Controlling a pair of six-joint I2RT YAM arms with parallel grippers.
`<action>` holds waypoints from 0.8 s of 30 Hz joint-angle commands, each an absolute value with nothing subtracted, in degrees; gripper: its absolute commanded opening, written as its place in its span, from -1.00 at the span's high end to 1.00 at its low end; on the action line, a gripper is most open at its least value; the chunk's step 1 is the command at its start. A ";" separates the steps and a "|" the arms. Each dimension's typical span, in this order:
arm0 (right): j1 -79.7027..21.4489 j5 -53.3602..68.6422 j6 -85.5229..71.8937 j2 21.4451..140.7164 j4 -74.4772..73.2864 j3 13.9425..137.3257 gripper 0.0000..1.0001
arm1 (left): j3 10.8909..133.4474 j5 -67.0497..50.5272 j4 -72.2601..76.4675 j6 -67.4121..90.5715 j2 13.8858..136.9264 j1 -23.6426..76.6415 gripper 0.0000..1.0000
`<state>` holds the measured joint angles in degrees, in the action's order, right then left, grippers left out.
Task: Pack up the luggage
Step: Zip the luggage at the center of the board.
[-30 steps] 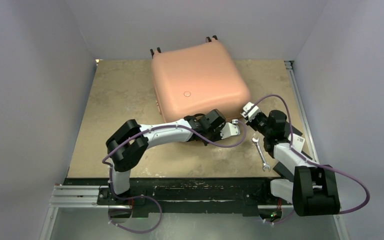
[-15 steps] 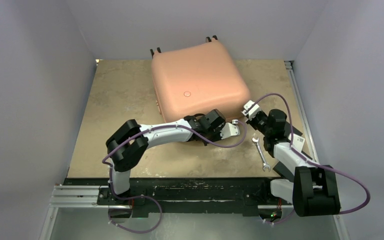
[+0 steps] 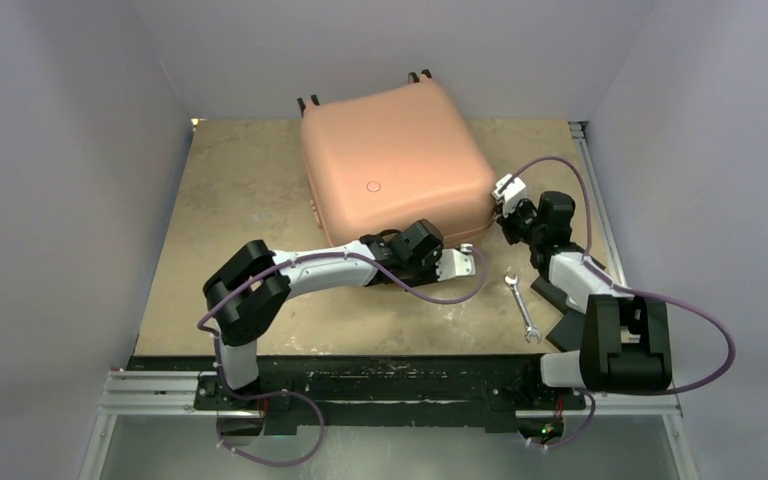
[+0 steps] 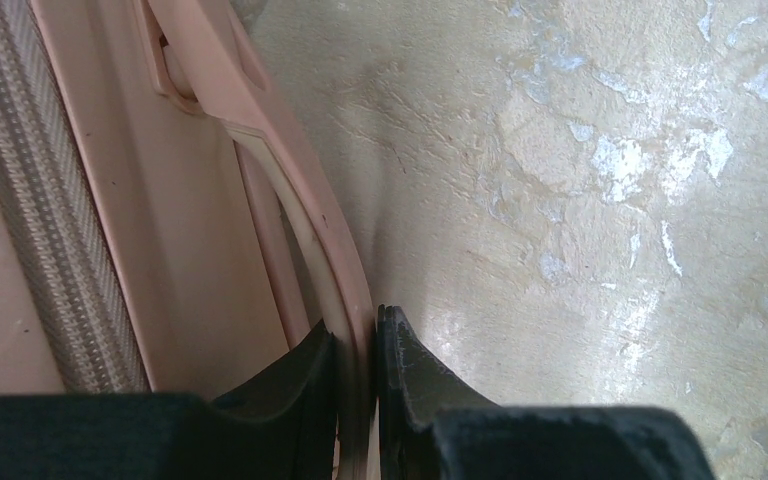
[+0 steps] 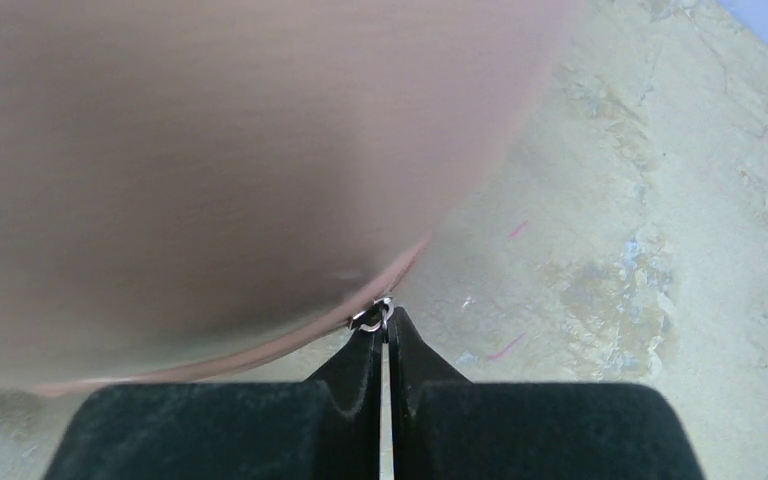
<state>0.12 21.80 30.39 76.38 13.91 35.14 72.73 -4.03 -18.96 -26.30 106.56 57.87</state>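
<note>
The luggage (image 3: pixel 390 165) lies shut and flat at the back of the table, a salmon-pink hard shell with its wheels toward the far wall. My left gripper (image 3: pixel 463 263) is at the middle of its near side. In the left wrist view the left gripper (image 4: pixel 357 338) is shut on the curved pink handle strip (image 4: pixel 305 215) beside the zipper tape (image 4: pixel 40 210). My right gripper (image 3: pixel 506 192) is against the luggage's right side. Its jaws (image 5: pixel 381 324) are pinched on a small metal zipper pull (image 5: pixel 369 317) at the shell's lower rim (image 5: pixel 260 345).
A silver wrench (image 3: pixel 520 306) lies on the tan tabletop (image 3: pixel 230 210) between the two arms. A flat black pad (image 3: pixel 564 322) sits under the right arm near the table's right edge. Walls close in on both sides.
My right gripper closed and moved away along the luggage's right side to the zipper pull. The luggage and my left gripper shifted slightly left.
</note>
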 commanded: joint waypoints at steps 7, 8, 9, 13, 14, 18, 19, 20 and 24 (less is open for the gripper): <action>5.90 22.72 26.59 79.96 15.14 42.98 1.00 | 68.80 -10.78 -30.86 -29.59 104.94 58.71 1.00; 5.89 23.09 26.82 80.43 15.16 43.31 1.00 | 68.62 -10.99 -30.96 -29.80 104.90 58.71 1.00; 5.88 23.61 26.92 81.42 15.27 43.74 1.00 | 68.49 -11.25 -31.05 -30.07 104.82 58.79 1.00; 5.96 23.29 25.30 85.16 14.63 47.53 1.00 | 67.80 -11.75 -32.09 -31.40 104.51 59.42 1.00; 5.97 22.95 25.05 86.02 14.31 48.50 1.00 | 67.70 -11.93 -32.45 -31.75 104.43 59.61 1.00; 5.98 23.36 24.22 88.37 14.26 51.37 1.00 | 66.82 -12.99 -33.69 -33.17 103.58 60.40 1.00; 5.98 23.84 24.25 88.86 14.26 52.04 1.00 | 66.55 -13.19 -34.01 -33.55 103.38 60.58 1.00; 5.98 24.27 24.38 89.32 14.32 52.77 1.00 | 66.35 -13.45 -34.45 -34.03 103.36 60.78 1.00; 5.98 24.85 25.62 92.12 13.75 56.79 1.00 | 65.87 -13.89 -36.07 -35.50 103.36 61.61 1.00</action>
<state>4.21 29.80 24.45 90.41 8.78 49.82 69.56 -5.78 -17.74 -31.68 104.73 58.19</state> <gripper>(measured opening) 0.008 0.151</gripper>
